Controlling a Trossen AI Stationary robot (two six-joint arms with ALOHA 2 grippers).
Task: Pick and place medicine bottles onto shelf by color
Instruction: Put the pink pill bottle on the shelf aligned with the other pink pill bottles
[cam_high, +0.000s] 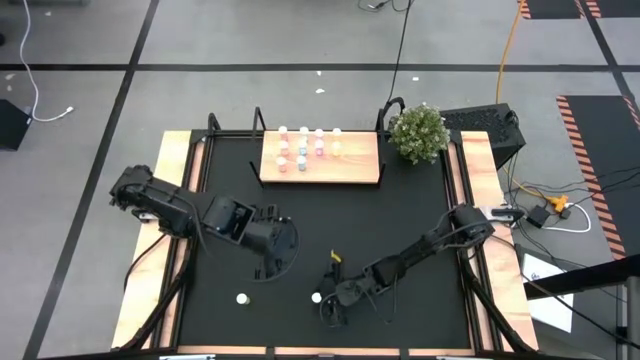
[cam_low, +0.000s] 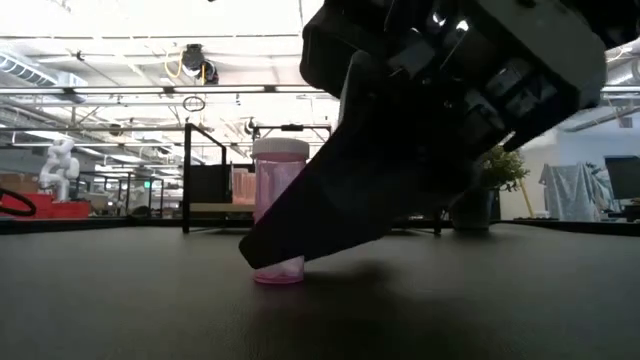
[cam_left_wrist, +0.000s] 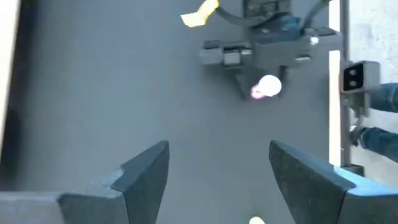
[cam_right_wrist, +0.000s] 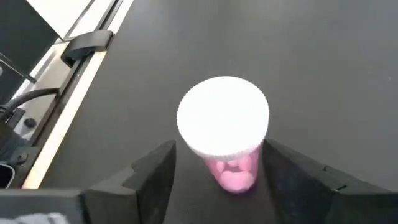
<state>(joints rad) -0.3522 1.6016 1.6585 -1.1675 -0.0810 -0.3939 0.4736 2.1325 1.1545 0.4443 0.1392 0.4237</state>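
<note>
A pink medicine bottle (cam_right_wrist: 224, 127) with a white cap stands upright on its base on the black mat near the table's front edge (cam_high: 317, 296) (cam_low: 280, 215). My right gripper (cam_right_wrist: 219, 145) is open, low over the mat (cam_high: 326, 302), one finger on either side of this bottle; I see no touch. My left gripper (cam_left_wrist: 217, 149) hangs open above the mat left of centre (cam_high: 268, 268), nothing between its fingers. A second white-capped bottle (cam_high: 242, 298) stands on the mat to its near left. The shelf (cam_high: 320, 170) at the far middle carries several bottles (cam_high: 302, 150).
A potted plant (cam_high: 418, 132) stands at the far right beside the shelf. Black metal brackets (cam_high: 258, 122) rise behind the shelf. Pale wooden strips (cam_high: 170, 200) border the mat left and right. Open mat lies between the shelf and both grippers.
</note>
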